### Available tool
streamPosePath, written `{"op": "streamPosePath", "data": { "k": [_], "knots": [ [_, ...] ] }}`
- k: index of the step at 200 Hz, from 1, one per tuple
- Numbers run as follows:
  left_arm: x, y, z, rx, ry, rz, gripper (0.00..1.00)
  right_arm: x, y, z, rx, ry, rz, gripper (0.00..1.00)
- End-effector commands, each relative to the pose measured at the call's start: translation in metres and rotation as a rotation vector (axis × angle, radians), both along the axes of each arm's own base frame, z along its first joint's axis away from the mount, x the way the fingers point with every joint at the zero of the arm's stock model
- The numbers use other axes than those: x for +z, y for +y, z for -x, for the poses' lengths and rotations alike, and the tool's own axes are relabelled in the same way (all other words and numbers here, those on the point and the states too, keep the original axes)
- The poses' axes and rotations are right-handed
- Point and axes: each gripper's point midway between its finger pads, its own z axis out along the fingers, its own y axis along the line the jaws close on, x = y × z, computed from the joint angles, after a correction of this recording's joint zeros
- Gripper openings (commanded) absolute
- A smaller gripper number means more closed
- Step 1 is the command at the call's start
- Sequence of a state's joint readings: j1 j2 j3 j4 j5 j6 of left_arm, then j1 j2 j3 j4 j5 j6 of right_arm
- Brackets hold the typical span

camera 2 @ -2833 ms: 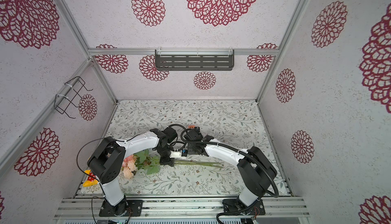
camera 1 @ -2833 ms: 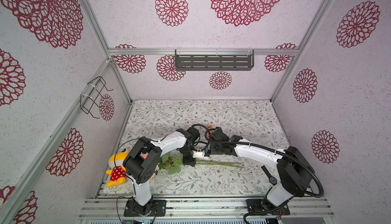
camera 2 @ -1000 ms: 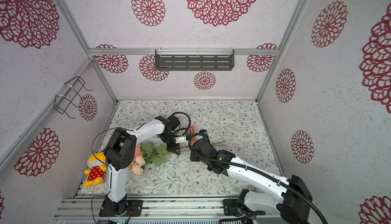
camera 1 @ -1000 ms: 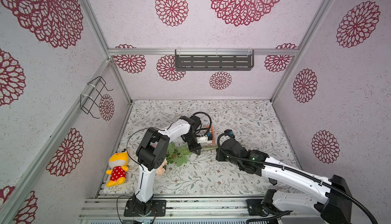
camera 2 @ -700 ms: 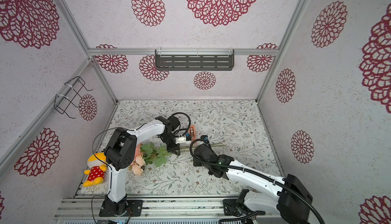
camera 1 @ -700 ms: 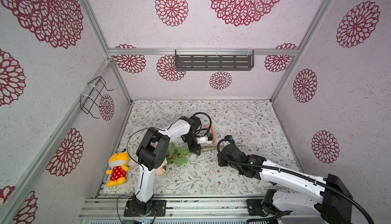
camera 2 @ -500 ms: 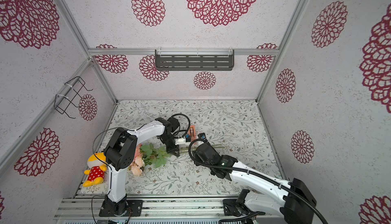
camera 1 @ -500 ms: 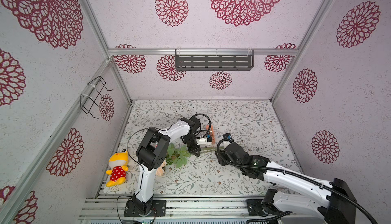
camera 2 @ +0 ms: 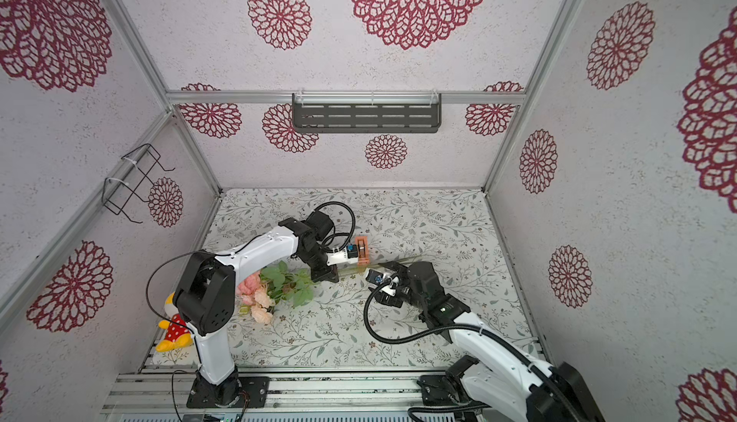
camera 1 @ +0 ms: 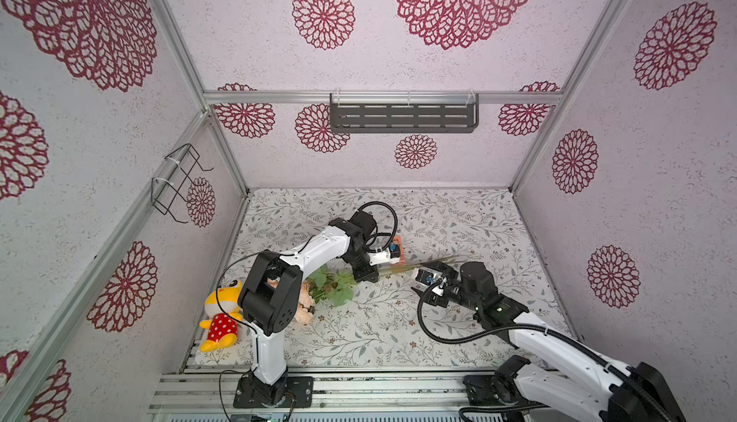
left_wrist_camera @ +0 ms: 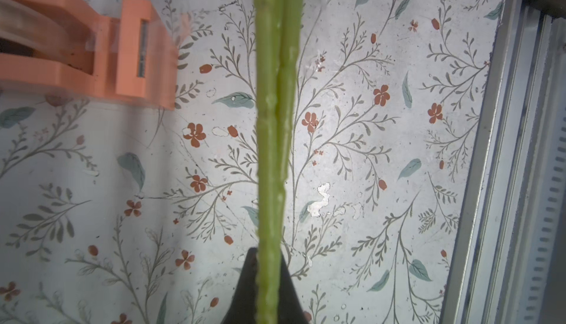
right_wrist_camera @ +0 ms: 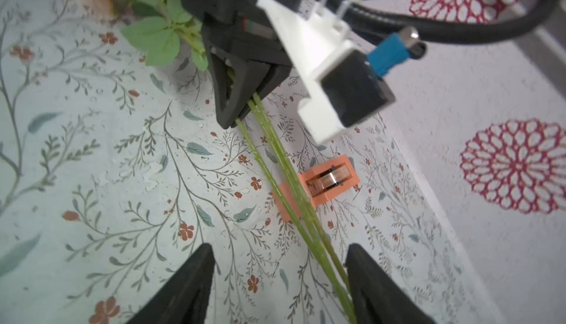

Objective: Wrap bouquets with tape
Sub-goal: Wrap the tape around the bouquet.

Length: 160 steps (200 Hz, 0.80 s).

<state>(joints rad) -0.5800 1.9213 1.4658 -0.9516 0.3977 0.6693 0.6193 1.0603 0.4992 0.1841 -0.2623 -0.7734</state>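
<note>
The bouquet is held over the patterned floor, with pink and peach blooms (camera 1: 302,307) (camera 2: 255,298) at the left and green stems (left_wrist_camera: 272,123) (right_wrist_camera: 277,166) running right. My left gripper (camera 1: 365,274) (camera 2: 325,274) (left_wrist_camera: 267,261) (right_wrist_camera: 235,114) is shut on the stems near the leaves. The orange tape dispenser (camera 1: 399,254) (camera 2: 362,254) (left_wrist_camera: 92,46) (right_wrist_camera: 329,184) sits on the floor just behind the stems. My right gripper (camera 1: 418,279) (camera 2: 378,282) (right_wrist_camera: 278,246) stands open around the stem ends, which pass close to one finger.
A yellow plush toy (camera 1: 219,320) (camera 2: 173,332) in a red dotted dress lies at the front left corner. A dark shelf (camera 1: 402,117) hangs on the back wall and a wire basket (camera 1: 179,184) on the left wall. An aluminium rail (camera 1: 359,384) runs along the front edge.
My right gripper has opened and shifted slightly right along the stems. The left arm and the bouquet have moved up and back over the last few seconds.
</note>
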Motion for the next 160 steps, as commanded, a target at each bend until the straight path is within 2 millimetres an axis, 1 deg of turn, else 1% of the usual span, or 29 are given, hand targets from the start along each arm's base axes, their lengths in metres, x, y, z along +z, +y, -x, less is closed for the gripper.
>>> {"op": "streamPosePath", "data": {
  "k": [1,16,23,45,62,74,110,128,149,150,152,160],
  "knots": [
    [-0.003,-0.001,0.002,-0.029,0.010,-0.014,0.00,0.023,0.015,-0.015,0.128,-0.215,0.099,0.64],
    [-0.003,-0.002,0.004,-0.034,0.016,-0.011,0.00,0.014,0.017,-0.020,0.152,-0.199,0.165,0.62],
    [-0.003,-0.002,0.004,-0.030,0.016,-0.012,0.00,0.013,0.017,-0.025,0.147,-0.207,0.181,0.59],
    [-0.001,-0.004,0.004,-0.031,0.014,-0.005,0.00,0.010,0.022,-0.034,0.163,-0.224,0.214,0.57],
    [-0.002,-0.005,0.004,-0.035,0.025,-0.006,0.00,0.001,0.026,-0.035,0.202,-0.199,0.255,0.53],
    [-0.001,-0.005,0.005,-0.039,0.031,-0.007,0.00,-0.009,0.028,-0.033,0.236,-0.172,0.289,0.51],
    [0.004,-0.007,0.007,-0.050,0.041,0.007,0.00,-0.025,0.023,-0.038,0.233,-0.164,0.350,0.47],
    [0.006,-0.008,0.010,-0.063,0.049,0.016,0.00,-0.028,0.019,-0.042,0.220,-0.178,0.385,0.45],
    [0.011,-0.009,0.013,-0.074,0.065,0.028,0.00,-0.028,0.019,-0.048,0.207,-0.230,0.405,0.36],
    [0.005,-0.009,0.013,-0.074,0.081,0.019,0.00,-0.028,0.019,-0.049,0.206,-0.232,0.407,0.35],
    [0.000,-0.009,0.014,-0.074,0.093,0.012,0.00,-0.028,0.020,-0.049,0.204,-0.239,0.409,0.34],
    [-0.002,-0.009,0.015,-0.080,0.106,0.006,0.00,-0.027,0.020,-0.052,0.192,-0.268,0.414,0.28]
  ]
}}
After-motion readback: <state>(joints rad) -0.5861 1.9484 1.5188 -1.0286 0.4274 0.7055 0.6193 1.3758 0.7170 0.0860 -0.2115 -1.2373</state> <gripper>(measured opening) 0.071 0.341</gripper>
